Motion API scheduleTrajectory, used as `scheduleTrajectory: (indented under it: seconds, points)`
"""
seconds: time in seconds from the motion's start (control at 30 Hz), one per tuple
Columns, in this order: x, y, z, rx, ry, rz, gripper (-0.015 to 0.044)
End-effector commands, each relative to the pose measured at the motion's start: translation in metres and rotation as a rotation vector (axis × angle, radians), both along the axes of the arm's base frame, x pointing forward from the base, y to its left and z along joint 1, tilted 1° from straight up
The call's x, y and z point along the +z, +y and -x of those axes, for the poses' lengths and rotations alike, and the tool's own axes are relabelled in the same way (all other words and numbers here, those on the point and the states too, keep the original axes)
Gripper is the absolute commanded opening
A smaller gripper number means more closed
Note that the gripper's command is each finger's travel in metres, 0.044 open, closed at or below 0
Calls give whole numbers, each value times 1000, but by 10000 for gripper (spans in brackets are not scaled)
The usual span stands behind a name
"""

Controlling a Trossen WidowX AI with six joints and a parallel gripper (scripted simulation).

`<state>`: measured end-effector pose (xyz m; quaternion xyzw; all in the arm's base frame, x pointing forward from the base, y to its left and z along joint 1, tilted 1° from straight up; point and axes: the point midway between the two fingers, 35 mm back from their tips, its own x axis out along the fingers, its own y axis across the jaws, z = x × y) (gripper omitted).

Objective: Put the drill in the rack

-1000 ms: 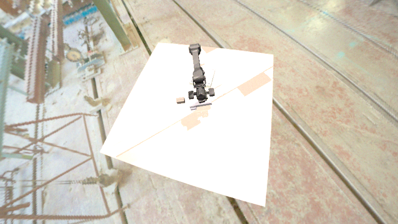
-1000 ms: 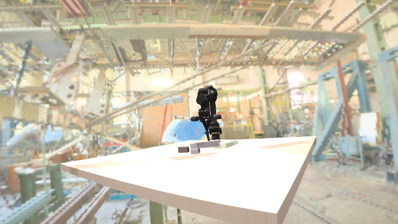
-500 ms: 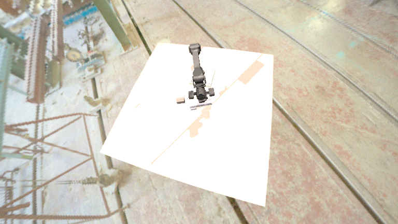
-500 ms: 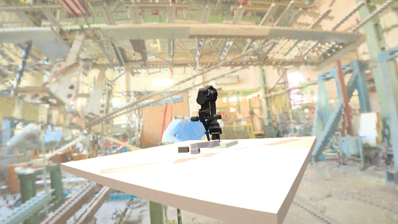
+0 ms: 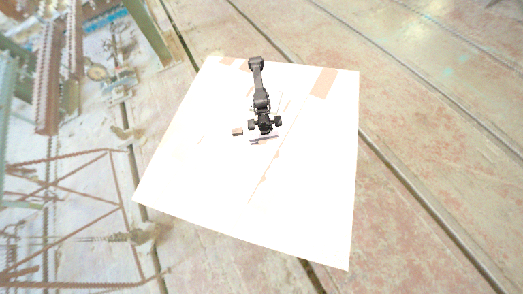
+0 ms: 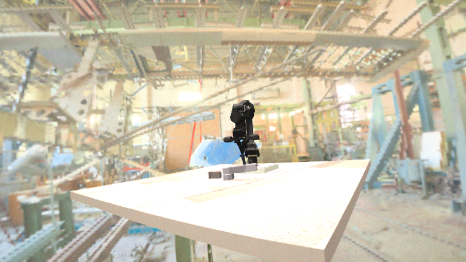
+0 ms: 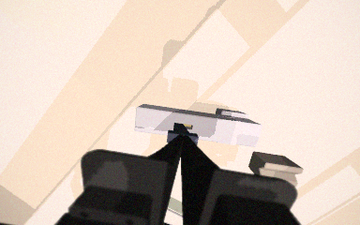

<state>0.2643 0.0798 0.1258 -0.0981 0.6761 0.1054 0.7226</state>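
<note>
The wrist view shows the tool [image 5: 265, 128] [image 6: 244, 162] [image 7: 182, 139] with its two fingers together, and nothing is held between them. Directly at the tips there is a small dark blue block [image 7: 193, 138], which I take to be the key. The tips appear to be over it or on it; I cannot tell if they already touch.

Just beyond the tool, on the side away from the arm's base, lies the long pale bar [image 5: 270, 137] [image 6: 240, 168] [image 7: 234, 129]. Its long axis runs crosswise in front of the fingers, from the arm's left to its right. It is probably the drill, but its shape is too plain to be certain.

Further out, to the tool's right, a brown block [image 5: 237, 131] [image 6: 214, 174] [image 7: 277, 161] sits apart on the bench [image 5: 308, 205] [image 6: 275, 207] [image 7: 37, 117].

The coming move, in my judgement, is a straight press down at the block, with the tips kept on the base side of the bar. If they drift forward, they could push the bar instead. For pulling later, the fingers must open and grip across its narrow width.
</note>
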Motion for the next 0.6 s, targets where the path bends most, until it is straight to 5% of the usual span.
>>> scheduleTrajectory:
  seconds: [0.0, 0.5, 0.57]
  points:
    - [-24, 0, 7, 4, 62, 15, 0]
    - [-30, 1, 7, 4, 62, 14, 0]
    - [-25, 1, 5, 4, 62, 14, 53]
